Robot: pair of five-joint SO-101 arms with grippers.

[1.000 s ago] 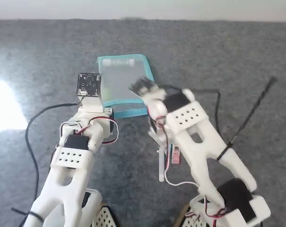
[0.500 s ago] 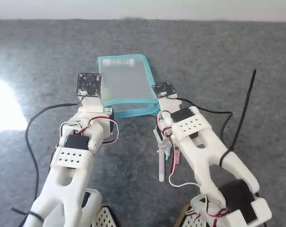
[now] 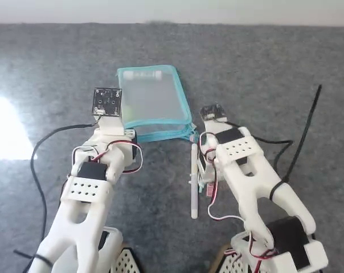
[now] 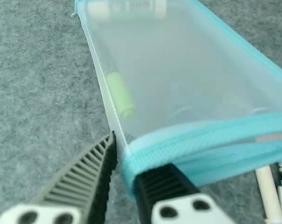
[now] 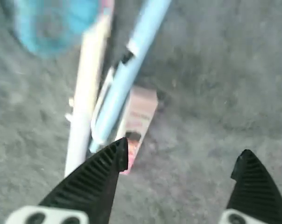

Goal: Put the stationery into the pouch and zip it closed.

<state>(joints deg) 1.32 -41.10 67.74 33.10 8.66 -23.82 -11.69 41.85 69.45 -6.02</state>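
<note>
pouch [image 3: 152, 102]: one, lying flat on the grey table [image 3: 286, 68], with one green stick [image 4: 120, 93] inside. the left gripper [image 4: 125, 161] is clamped on a corner of its zip edge. just beside that edge lie one white pen [image 3: 193, 182], one blue pen [image 5: 127, 70] and one pink eraser [image 5: 138, 121], under the right gripper [image 5: 183, 154], whose jaws are spread wide.

Teal pouch [image 3: 152, 105] flat on table [image 3: 286, 68]; white pen [image 3: 194, 182] near its corner.

The pouch [image 3: 152, 105] is showing frosted clear with turquoise trim, and a lime-green stick [image 4: 120, 93] is glowing through it. One pen [image 3: 193, 193] is looking white, the other pen [image 5: 131, 65] pale blue, the little block [image 5: 138, 116] pinkish. The table [image 3: 46, 68] is reading speckled grey.
</note>
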